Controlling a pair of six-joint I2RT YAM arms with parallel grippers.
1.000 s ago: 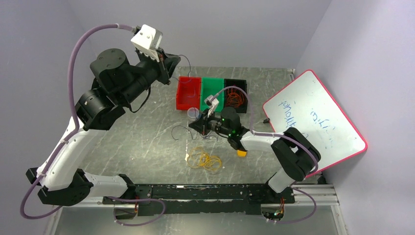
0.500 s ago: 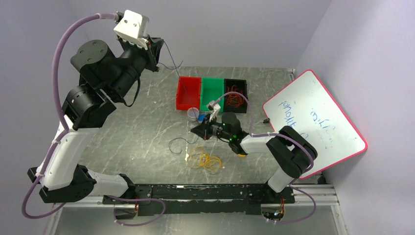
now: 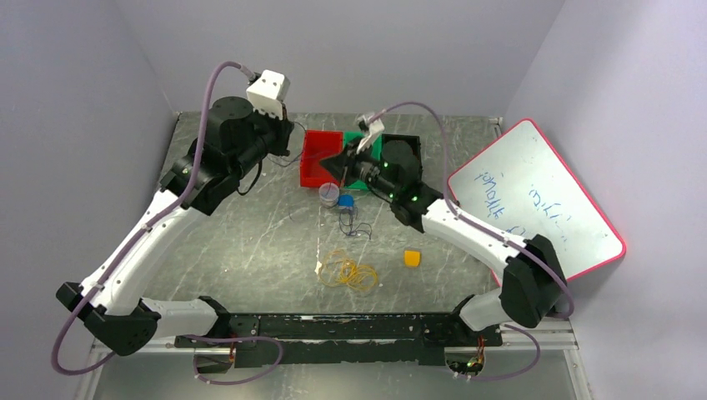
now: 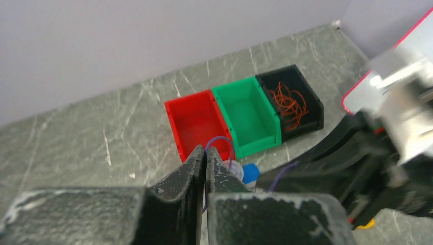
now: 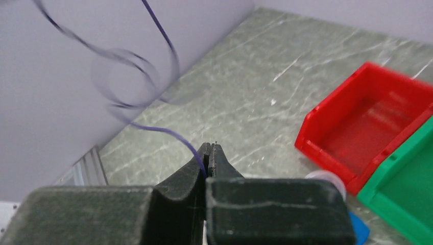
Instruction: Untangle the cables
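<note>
The dark purple cable (image 3: 351, 222) is held taut-free between both grippers, with a strand dangling down to the table. My left gripper (image 3: 289, 147) is shut on it beside the red bin; the left wrist view shows the closed tips (image 4: 206, 151) with a purple loop (image 4: 225, 141) coming out. My right gripper (image 3: 325, 166) is shut on the same cable; the right wrist view shows the closed tips (image 5: 209, 148) and the cable (image 5: 164, 130) curling away. The yellow-orange cables (image 3: 349, 272) lie in a heap on the table. The red-orange cables (image 4: 287, 100) lie in the black bin.
A red bin (image 3: 318, 158), a green bin (image 4: 248, 117) and a black bin (image 4: 311, 97) stand in a row at the back. A small clear cup (image 3: 329, 193) and a blue cap (image 3: 345, 201) sit before them. A yellow block (image 3: 411, 258) lies mid-table. A whiteboard (image 3: 534, 204) leans at right.
My right gripper rose from the table and moved back toward the bins, lifting the purple cable. My left gripper came down beside the red bin.
</note>
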